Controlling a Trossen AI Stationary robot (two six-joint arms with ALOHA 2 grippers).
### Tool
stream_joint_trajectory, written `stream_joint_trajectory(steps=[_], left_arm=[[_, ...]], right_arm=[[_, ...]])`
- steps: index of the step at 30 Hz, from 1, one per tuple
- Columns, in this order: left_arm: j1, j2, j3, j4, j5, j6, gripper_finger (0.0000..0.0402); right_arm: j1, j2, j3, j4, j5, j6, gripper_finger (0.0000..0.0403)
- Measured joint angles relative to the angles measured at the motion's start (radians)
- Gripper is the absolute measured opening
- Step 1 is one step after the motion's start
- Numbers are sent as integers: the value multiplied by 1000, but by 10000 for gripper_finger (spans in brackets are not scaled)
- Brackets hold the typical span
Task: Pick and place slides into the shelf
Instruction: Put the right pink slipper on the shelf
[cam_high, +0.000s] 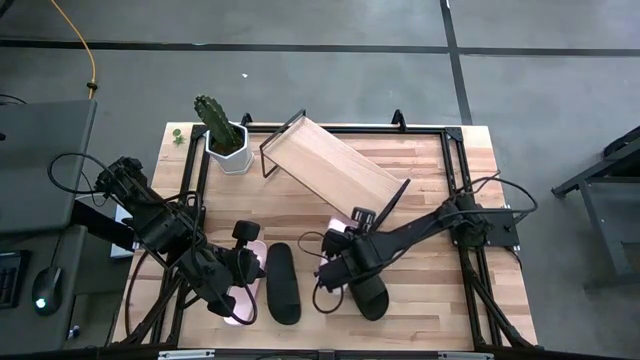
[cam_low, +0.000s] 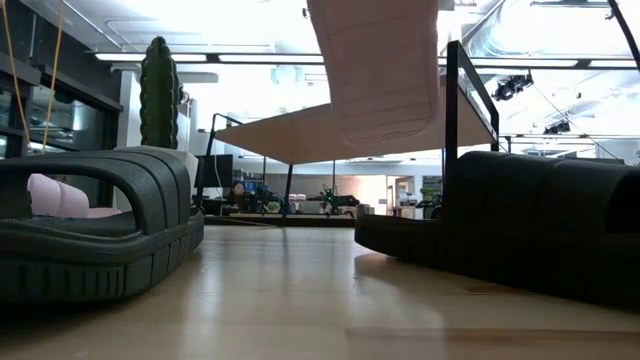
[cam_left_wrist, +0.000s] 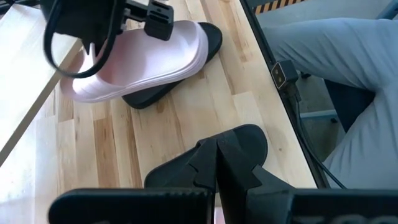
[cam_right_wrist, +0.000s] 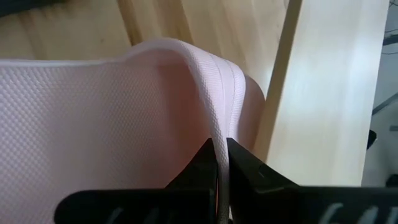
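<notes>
Four slides (cam_high: 283, 284) before slanted shelf (cam_high: 334, 166)

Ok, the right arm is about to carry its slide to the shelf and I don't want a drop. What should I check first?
1. Right gripper shut on pink slide: ok.
2. Slide hanging clear of the table: ok.
3. Shelf board bare: ok.
4. Cactus pot apart from the shelf: ok.
5. Left gripper away from the shelf: ok.
6. Left gripper holding anything: cannot tell.
</notes>
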Motion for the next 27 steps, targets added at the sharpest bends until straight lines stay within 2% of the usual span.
stream_joint_trajectory(steps=[11,19,27], left_arm=[[0,0,0,-1,8,0,1],[-1,0,0,-1,11,-2,1],[-1,0,0,-2,11,-1,1]], right_arm=[[-42,1,0,3,31,-20,0],[-76,2,0,1,-3,-36,0],[-46,1,0,-1,-36,-70,0]])
